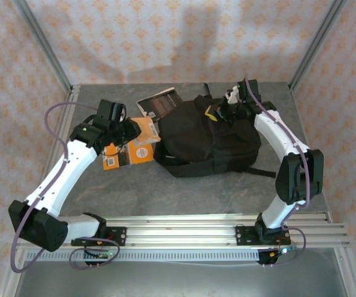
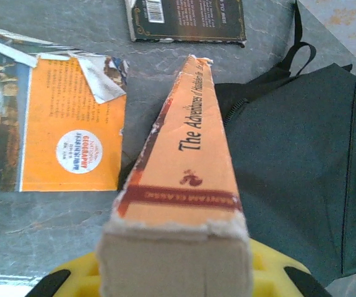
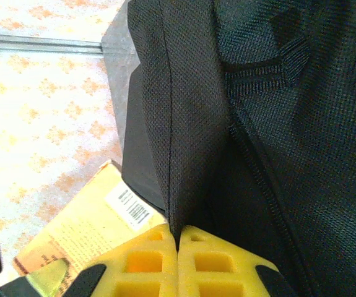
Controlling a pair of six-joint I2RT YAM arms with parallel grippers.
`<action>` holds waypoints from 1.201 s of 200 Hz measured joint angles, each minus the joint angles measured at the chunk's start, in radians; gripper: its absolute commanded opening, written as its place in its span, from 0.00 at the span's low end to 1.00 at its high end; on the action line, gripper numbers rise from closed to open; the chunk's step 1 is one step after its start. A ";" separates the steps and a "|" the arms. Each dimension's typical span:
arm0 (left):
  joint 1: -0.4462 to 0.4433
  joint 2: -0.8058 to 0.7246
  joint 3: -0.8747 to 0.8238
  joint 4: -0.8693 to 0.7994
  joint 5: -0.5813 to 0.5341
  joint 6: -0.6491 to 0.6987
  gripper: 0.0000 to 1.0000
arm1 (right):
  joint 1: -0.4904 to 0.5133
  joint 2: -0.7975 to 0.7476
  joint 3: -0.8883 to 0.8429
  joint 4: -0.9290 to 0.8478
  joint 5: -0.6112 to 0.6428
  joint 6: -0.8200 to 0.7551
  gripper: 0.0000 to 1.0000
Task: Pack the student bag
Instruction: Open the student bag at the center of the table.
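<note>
- Left gripper [image 2: 174, 278] clamped on orange paperback [image 2: 193, 154], just left of student bag [image 1: 208, 139].
- Right gripper [image 3: 179, 263] pinched a fabric fold of the bag; the thin grip might slip, collapsing the opening against the book.

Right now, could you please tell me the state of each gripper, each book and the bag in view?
paperback: held, spine up, corners worn
left gripper: shut on the paperback
student bag: lying on the table, one fold pinched
right gripper: shut on that fold of the student bag
orange book: flat on the table, cover torn
dark book: flat, closed, back cover up
</note>
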 measured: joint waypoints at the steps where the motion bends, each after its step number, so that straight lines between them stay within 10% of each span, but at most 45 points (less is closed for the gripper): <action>1: 0.000 0.001 0.000 0.003 0.001 0.000 0.00 | 0.000 0.000 -0.001 0.002 -0.001 0.003 0.00; 148: 0.020 0.056 -0.055 0.430 0.271 -0.050 0.00 | -0.032 -0.006 -0.043 0.100 -0.039 0.045 0.00; 240: 0.059 0.040 0.158 0.033 -0.132 0.101 0.00 | -0.039 -0.014 -0.043 0.100 -0.040 0.070 0.00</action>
